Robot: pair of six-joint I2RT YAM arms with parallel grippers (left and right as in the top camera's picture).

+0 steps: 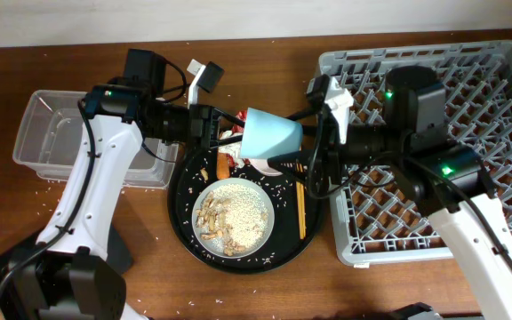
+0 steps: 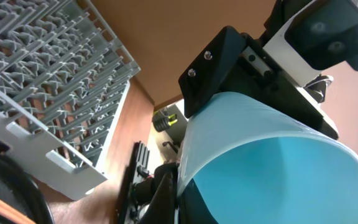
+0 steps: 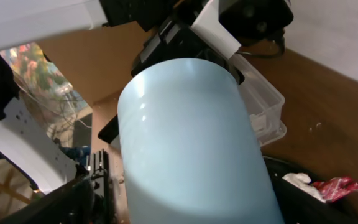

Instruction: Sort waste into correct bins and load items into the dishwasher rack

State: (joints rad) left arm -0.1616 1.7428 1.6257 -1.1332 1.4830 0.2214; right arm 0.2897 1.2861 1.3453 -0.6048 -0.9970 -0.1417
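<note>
over the round black tray point(image 1: 283, 242), in the overhead view, we are seeing the light-blue cup point(image 1: 269, 133) lying on its side in the air, between the left gripper point(image 1: 230, 133) and the right gripper point(image 1: 316, 147). both grippers are reaching in level, one from each side. below the cup, a white bowl point(image 1: 271, 210) of rice point(image 1: 240, 206) is sitting on the tray. the chopsticks point(image 1: 301, 209) are lying just beside the bowl on its right, and a red-and-white wrapper point(image 1: 228, 165) is lying near its top edge. the clear tub point(image 1: 60, 133) is standing to the left and the grey rack point(image 1: 469, 62) to the right.

in the left wrist view, the open mouth of the cup point(image 2: 272, 174) is facing us, and the left fingers point(image 2: 165, 186) are pinching its rim. the rack point(image 2: 55, 74) is showing behind.

in the right wrist view, the outside of the cup point(image 3: 185, 143) is filling the middle, so we cannot tell whether the right fingers are spread or pressing on it. the tub point(image 3: 263, 106) and the wrapper point(image 3: 331, 185) are showing past it.
</note>
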